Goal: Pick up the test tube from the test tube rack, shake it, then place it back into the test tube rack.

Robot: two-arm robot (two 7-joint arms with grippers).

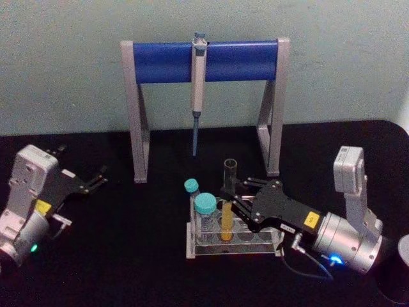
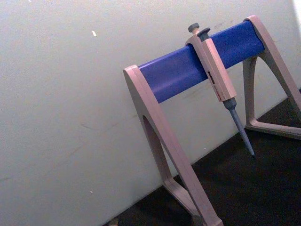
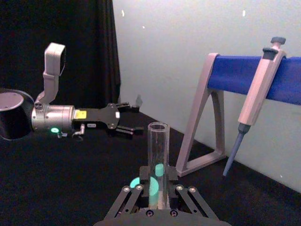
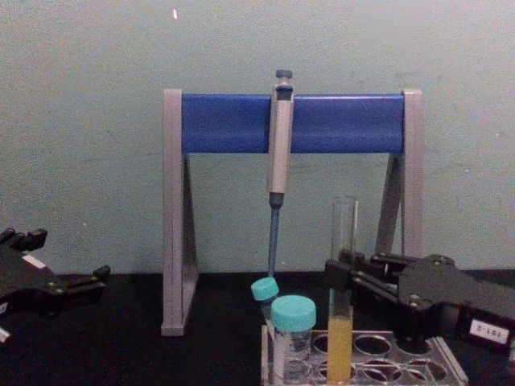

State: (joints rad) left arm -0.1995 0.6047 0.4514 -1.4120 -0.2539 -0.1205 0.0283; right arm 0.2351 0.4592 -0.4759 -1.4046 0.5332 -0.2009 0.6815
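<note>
Chest cam's bottom edge chops the base off the test tube rack (image 4: 442, 362), and the right hand (image 1: 229, 195) covers the middle of the test tube (image 1: 226, 224).

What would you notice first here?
A tall grey stand with a blue crossbar rises at the back, a pipette hanging from it. In front, the right gripper clamps a test tube of orange liquid being lowered into the test tube rack. The left gripper sits open, far left.

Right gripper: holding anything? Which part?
The right gripper grips the test tube at mid-length, just above the liquid; its bottom is being lowered into the test tube rack. The left gripper holds nothing.
</note>
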